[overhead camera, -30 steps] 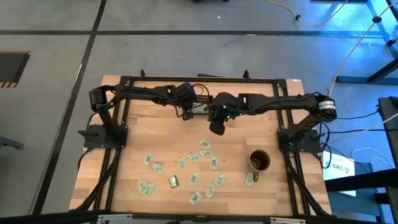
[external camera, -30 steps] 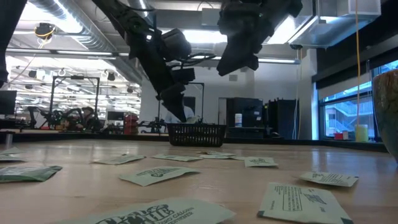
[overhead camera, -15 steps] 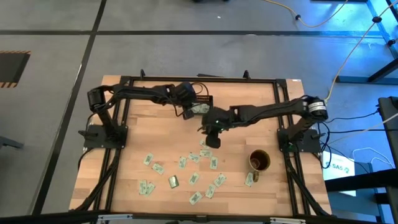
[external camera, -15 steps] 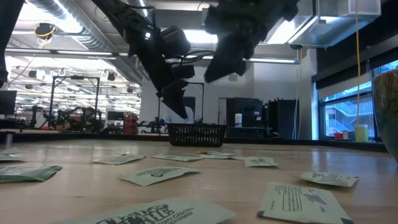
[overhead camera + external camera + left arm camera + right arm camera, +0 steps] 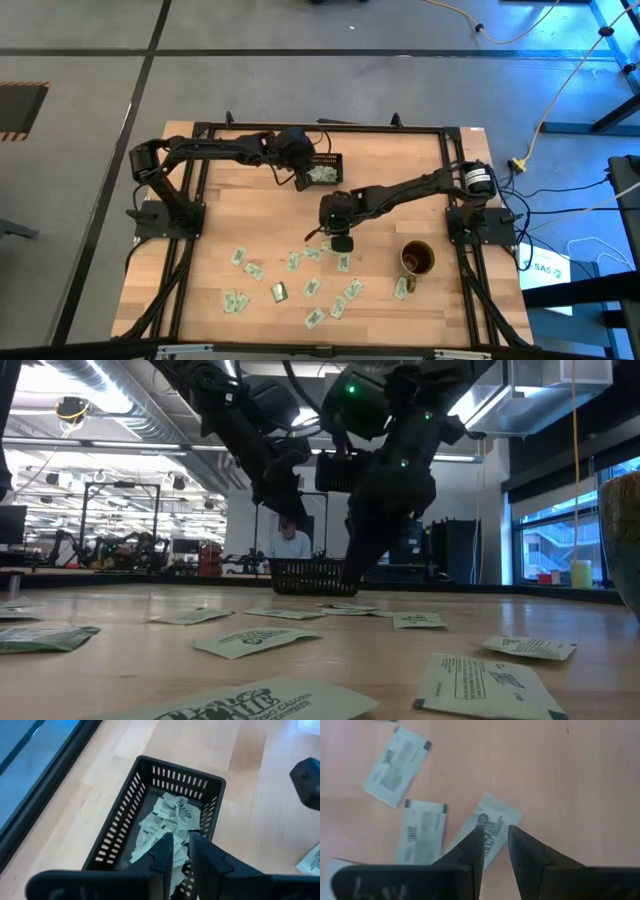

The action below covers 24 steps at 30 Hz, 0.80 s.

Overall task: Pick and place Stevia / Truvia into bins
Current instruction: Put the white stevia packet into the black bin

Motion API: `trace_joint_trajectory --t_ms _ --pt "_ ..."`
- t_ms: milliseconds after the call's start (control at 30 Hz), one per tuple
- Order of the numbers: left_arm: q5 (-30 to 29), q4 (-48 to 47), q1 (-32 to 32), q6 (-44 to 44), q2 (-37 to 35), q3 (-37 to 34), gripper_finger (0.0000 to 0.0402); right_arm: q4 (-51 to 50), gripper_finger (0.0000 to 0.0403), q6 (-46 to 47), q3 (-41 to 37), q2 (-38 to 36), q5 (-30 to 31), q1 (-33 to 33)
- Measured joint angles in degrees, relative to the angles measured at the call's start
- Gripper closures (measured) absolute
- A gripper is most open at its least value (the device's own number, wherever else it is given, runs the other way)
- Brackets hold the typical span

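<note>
Many pale green and white sweetener packets [image 5: 300,270] lie flat, scattered over the near half of the wooden table. The small black slatted bin [image 5: 343,172] stands near the far edge with several packets [image 5: 172,812] inside. My left gripper [image 5: 181,842] hangs over the bin's near end [image 5: 150,870], fingers narrowly open with nothing between them. My right gripper [image 5: 338,240] points down, low over the far edge of the scatter. Its narrowly open fingertips [image 5: 495,837] stand on either side of one packet [image 5: 496,822] just above it.
A round brownish-gold mug [image 5: 417,258] stands to the right of the packets, with one packet [image 5: 400,288] by its near side. Two more packets [image 5: 422,832] lie close beside the one under my right gripper. The black arm frames run along both table sides.
My right gripper has swung away from the bin toward the table's near edge and dropped down until it hangs low over the scattered packets. My left gripper has stayed over the bin.
</note>
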Motion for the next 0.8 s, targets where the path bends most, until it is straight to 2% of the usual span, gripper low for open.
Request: trace_joint_trajectory --t_ms 200,500,800 --pt "0.0 0.0 0.0 0.0 0.0 0.0 0.0349 0.4 0.0312 -6.3 0.0 0.1 4.7 0.0" --pt "0.0 0.0 0.0 -0.2 0.0 0.0 0.0348 0.4 0.0312 -6.8 0.0 0.2 2.4 0.0" --pt "0.0 0.0 0.0 -0.3 0.0 0.0 0.035 0.7 0.0312 -6.0 0.3 3.7 0.7 0.0"
